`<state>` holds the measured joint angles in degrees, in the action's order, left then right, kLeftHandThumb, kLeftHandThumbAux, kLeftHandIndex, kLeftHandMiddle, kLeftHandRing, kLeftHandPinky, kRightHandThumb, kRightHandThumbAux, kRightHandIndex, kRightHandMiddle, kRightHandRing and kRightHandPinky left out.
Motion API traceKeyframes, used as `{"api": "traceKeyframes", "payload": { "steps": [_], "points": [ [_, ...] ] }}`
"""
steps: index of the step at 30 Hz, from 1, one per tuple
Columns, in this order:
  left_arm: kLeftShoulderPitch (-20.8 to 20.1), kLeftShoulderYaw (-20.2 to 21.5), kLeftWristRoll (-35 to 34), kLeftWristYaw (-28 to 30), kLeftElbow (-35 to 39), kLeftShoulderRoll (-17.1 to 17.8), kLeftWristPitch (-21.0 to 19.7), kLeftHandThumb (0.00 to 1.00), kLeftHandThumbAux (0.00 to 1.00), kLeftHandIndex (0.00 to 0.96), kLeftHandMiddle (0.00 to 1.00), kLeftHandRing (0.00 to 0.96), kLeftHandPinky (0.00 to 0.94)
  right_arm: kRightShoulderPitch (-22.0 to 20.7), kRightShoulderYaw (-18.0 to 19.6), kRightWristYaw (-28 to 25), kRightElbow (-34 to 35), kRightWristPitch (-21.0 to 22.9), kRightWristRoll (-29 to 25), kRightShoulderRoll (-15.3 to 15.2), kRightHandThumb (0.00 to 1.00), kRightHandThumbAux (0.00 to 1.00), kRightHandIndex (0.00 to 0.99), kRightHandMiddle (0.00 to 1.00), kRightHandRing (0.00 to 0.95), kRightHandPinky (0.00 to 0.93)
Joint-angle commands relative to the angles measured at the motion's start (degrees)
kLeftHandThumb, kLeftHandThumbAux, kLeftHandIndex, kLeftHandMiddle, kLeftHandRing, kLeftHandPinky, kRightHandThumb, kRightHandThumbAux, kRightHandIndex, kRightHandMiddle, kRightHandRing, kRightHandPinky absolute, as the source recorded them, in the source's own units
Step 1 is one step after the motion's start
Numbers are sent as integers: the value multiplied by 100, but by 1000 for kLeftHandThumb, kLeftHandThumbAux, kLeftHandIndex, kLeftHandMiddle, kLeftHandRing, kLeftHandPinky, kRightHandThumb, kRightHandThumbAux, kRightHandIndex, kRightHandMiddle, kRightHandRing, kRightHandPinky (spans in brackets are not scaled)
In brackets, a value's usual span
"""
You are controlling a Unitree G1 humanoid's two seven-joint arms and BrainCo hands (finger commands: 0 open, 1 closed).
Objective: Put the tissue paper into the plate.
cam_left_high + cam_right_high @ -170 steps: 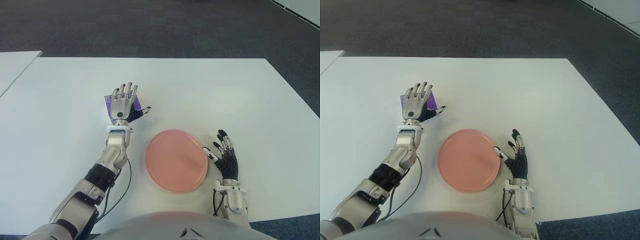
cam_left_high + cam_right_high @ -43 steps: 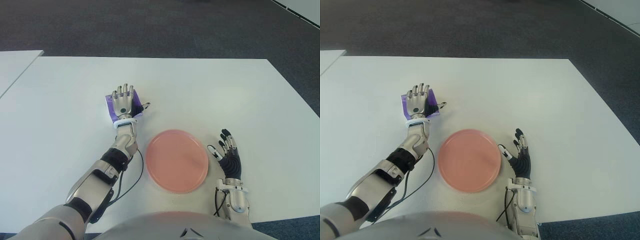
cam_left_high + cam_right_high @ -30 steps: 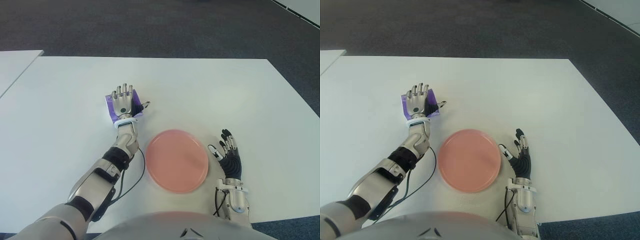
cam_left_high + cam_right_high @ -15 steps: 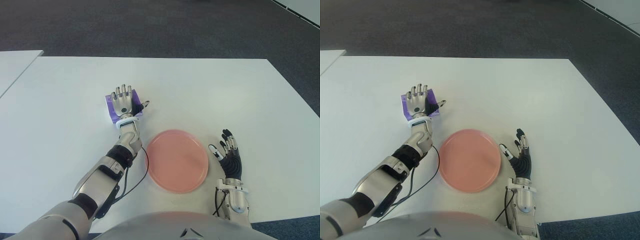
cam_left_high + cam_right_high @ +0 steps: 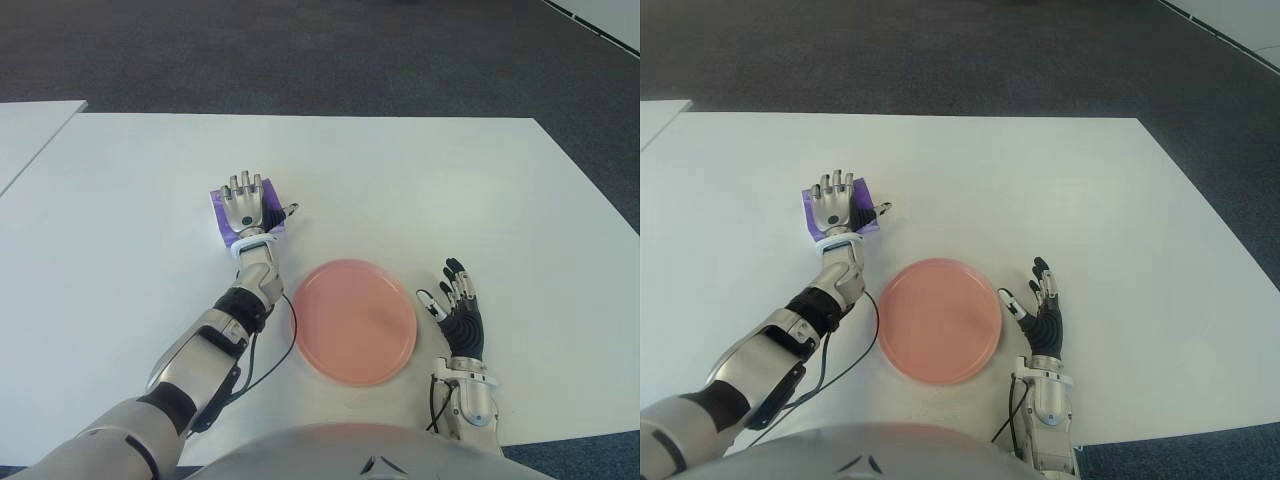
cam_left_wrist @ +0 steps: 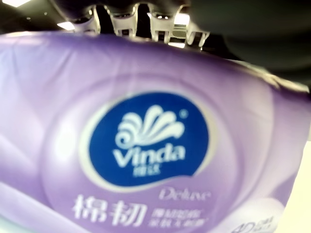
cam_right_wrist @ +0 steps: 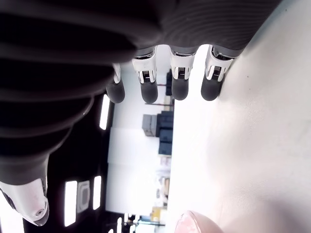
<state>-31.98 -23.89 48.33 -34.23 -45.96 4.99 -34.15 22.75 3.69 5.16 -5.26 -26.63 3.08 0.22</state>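
Tissue paper (image 5: 222, 208) under flat, spread left robot hand (image 5: 246, 205); pink plate (image 5: 354, 320) holds nothing; right robot hand (image 5: 460, 318) spread.

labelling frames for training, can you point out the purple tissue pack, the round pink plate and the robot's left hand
purple tissue pack (image 6: 146, 145): left wrist view, on the blue logo oval.
round pink plate (image 5: 355, 320): left eye view, on its bare middle.
left hand (image 5: 246, 207): left eye view, on the back of the hand, over the pack.

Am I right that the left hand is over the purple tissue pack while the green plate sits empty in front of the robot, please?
Not quite: the plate is pink, not green, as the left eye view shows. The rest stands: the left hand is over the purple tissue pack, and the plate sits empty in front of the robot.
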Motion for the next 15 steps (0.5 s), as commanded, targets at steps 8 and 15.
{"api": "traceKeyframes", "payload": {
  "steps": [8,15],
  "points": [
    [-134,-168,-91,220,-409,102,62,133,278,111,77,44,50,210,35,-20,-440,190,-37,-11,83,595,49,71,26,0],
    [-165,-226,-116,272,-560,146,179,130,284,123,86,51,46,254,23,-32,-336,279,-51,-13,79,601,39,63,21,0]
  ]
}}
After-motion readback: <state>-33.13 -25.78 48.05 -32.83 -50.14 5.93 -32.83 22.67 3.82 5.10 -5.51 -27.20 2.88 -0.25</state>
